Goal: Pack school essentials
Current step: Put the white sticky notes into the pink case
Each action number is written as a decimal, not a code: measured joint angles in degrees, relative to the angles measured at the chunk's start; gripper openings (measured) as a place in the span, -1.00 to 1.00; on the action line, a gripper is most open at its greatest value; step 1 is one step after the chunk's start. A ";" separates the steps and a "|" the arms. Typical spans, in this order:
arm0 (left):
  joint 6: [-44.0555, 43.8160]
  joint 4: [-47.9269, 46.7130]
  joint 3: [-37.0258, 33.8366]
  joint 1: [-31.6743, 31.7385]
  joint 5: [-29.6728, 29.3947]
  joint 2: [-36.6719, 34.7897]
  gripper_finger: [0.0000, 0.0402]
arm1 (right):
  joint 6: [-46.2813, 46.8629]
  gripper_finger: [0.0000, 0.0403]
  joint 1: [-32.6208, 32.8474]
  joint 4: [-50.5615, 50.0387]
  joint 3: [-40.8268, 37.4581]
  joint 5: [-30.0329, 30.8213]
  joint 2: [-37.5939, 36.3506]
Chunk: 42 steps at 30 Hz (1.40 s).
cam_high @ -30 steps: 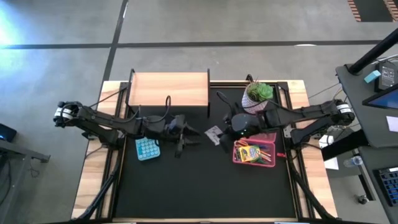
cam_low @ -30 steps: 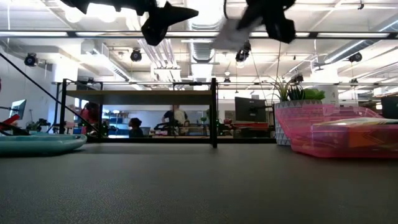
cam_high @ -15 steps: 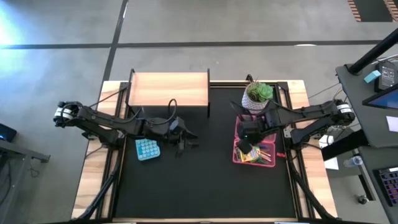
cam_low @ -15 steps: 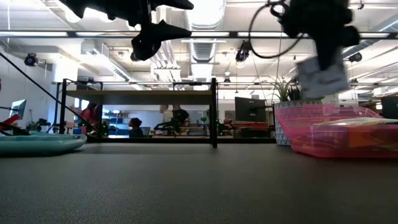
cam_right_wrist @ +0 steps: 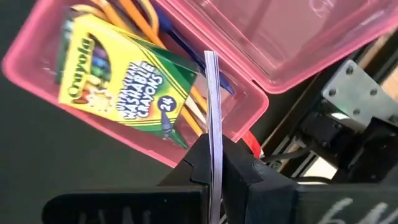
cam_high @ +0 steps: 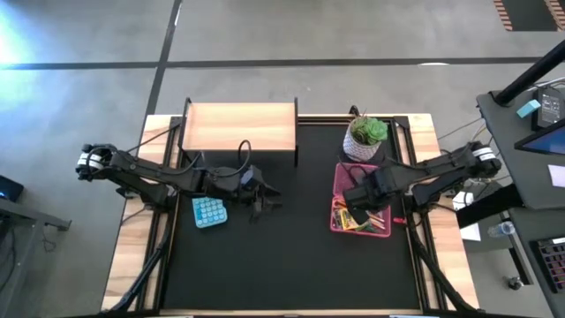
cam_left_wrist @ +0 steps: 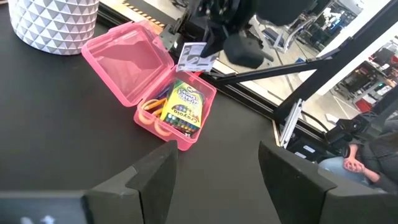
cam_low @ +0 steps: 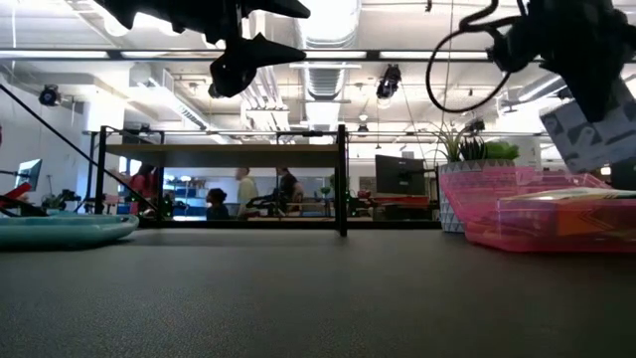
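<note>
1. The right gripper [cam_right_wrist: 214,163] is hovering above the open pink case [cam_high: 381,228] on the table's right side, its fingers clenched on a small white patterned card [cam_left_wrist: 194,56] held on edge.
2. The crayon box [cam_right_wrist: 124,93] is lying inside the case, on top of orange pencils [cam_right_wrist: 198,107].
3. The left gripper [cam_high: 265,200] is waiting with fingers spread, holding nothing, near a teal calculator [cam_high: 208,212].
4. A potted plant [cam_high: 365,137] is standing just behind the case.
</note>
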 joint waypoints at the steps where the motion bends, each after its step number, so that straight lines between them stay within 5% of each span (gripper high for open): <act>1: 0.00 -0.02 0.00 0.00 0.00 0.00 0.05 | 0.87 -0.96 0.27 -0.10 -0.36 -0.03 0.51; 31: 0.05 -0.47 -0.37 -0.02 0.05 0.00 0.05 | 10.37 -0.96 1.28 -0.53 -4.63 -1.28 21.14; 42: 0.04 -0.65 -0.81 0.00 0.09 0.02 0.05 | 9.42 -0.95 1.52 4.47 -4.63 0.79 22.77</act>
